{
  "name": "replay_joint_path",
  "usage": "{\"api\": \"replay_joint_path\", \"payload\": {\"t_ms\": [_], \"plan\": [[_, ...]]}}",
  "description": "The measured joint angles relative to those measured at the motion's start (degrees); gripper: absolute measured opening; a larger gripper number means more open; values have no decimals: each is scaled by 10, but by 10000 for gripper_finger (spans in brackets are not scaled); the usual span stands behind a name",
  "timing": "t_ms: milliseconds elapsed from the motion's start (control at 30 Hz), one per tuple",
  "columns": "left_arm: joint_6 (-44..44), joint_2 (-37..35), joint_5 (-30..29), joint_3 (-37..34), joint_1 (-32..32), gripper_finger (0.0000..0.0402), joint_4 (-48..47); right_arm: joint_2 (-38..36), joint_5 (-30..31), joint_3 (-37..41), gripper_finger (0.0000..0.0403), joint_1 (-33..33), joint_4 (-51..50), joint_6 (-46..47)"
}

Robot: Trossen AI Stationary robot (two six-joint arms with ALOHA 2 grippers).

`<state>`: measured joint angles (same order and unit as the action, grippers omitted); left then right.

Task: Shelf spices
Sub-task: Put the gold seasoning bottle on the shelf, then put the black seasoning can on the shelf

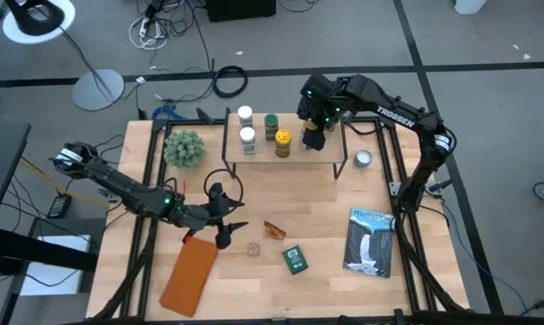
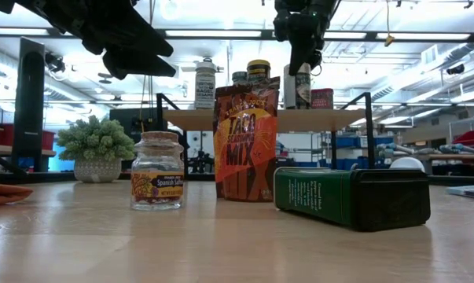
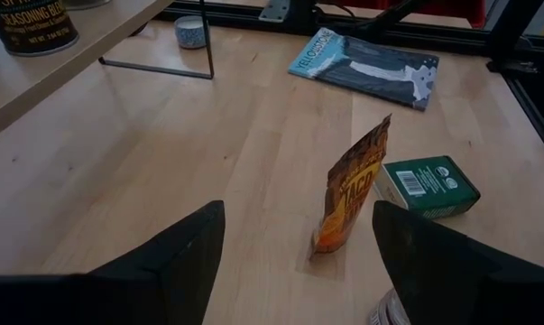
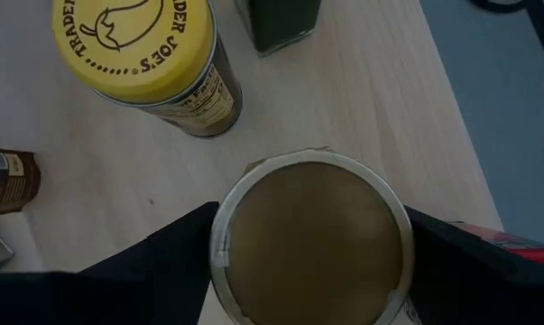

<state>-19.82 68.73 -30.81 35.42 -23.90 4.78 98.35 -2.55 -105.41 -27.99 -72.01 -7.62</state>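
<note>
Spices sit split: several jars on the shelf [image 1: 285, 161], a taco packet [image 2: 245, 140], saffron jar [image 2: 156, 170] and green tin [image 1: 296, 260] on the surface. My right wrist view shows the right gripper [image 1: 313, 135] straddling a tan-lidded jar [image 4: 309, 238], jaws apart; its label is hidden. The left gripper [image 1: 225, 220] hovers, jaws apart.

The low wood-topped shelf [image 1: 290, 155] is crowded with jars at its middle and left — bare wooden counter [image 1: 281, 203] lies open before it, up to the upright amber packet [image 1: 274, 230].
</note>
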Motion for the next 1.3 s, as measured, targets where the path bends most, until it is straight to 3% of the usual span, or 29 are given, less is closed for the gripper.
{"api": "replay_joint_path", "payload": {"t_ms": [233, 500, 800, 1033, 1300], "plan": [[0, 0, 0, 0, 0, 287, 0, 0, 1, -8, 307, -2, -3, -13], [-1, 0, 0, 0, 0, 287, 0, 0, 1, -82, 307, -2, -12, -15], [-3, 0, 0, 0, 0, 287, 0, -17, -6, -152, 307, 9, -131, 20], [-3, 0, 0, 0, 0, 287, 0, -133, -12, -36, 308, 90, -75, 80], [-1, 0, 0, 0, 0, 287, 0, -304, 114, 270, 308, 300, 147, 243]]}}
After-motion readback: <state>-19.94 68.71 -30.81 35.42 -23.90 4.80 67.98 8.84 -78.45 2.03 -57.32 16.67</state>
